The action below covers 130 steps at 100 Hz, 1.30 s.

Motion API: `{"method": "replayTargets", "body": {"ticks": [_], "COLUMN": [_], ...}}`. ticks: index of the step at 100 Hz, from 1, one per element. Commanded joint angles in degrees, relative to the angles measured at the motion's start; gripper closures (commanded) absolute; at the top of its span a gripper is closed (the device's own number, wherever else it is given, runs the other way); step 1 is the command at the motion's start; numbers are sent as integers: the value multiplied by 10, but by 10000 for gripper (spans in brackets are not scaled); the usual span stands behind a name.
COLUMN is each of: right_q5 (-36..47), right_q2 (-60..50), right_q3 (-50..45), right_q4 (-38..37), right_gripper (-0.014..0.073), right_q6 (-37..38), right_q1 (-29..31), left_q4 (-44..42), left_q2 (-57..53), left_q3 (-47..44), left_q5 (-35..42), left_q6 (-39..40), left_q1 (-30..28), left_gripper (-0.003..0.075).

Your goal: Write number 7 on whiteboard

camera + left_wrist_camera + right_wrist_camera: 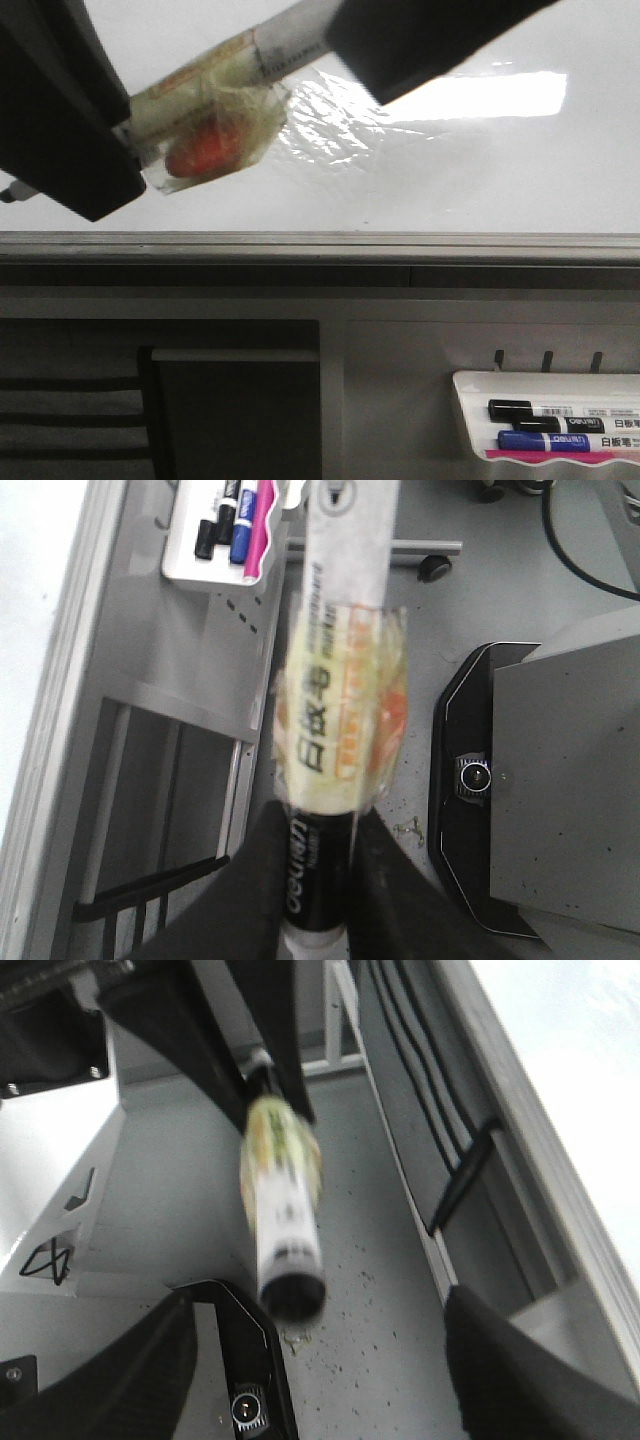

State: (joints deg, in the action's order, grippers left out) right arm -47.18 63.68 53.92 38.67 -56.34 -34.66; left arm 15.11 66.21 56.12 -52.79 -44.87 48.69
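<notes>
The left hand is clamped on the black end of a marker wrapped in yellowish tape, and in the front view this marker slants up across the glossy whiteboard, in front of its wrinkled reflective patch. The right hand is spread wide with nothing between its fingers, and the marker's far end hangs blurred between them without touching either. No number 7 can be made out on the board, and a small white tray with a black pen and a blue pen hangs below its grey edge strip.
</notes>
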Motion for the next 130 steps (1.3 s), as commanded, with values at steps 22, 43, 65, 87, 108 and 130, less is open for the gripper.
{"method": "replayTargets", "body": {"ticks": [22, 43, 65, 87, 108, 130], "right_q5": [54, 63, 60, 33, 30, 30], "right_q2": [25, 25, 42, 51, 54, 54], "right_q3": [19, 19, 19, 37, 44, 44], "right_q4": [68, 93, 99, 99, 99, 99], "right_gripper": [238, 283, 283, 283, 313, 467], "right_q6": [-45, -86, -96, -97, -97, -97], "right_q1": [-29, -29, -29, -34, -34, -34], "left_q4": [14, 14, 14, 14, 14, 14], "left_q2": [-9, -9, -9, -9, -9, -9], "left_q3": [20, 20, 20, 20, 20, 20], "left_q5": [29, 31, 38, 38, 38, 38], "left_q6": [0, 0, 0, 0, 0, 0], "left_q1": [8, 8, 8, 8, 8, 8], "left_gripper": [741, 741, 741, 741, 741, 741]}}
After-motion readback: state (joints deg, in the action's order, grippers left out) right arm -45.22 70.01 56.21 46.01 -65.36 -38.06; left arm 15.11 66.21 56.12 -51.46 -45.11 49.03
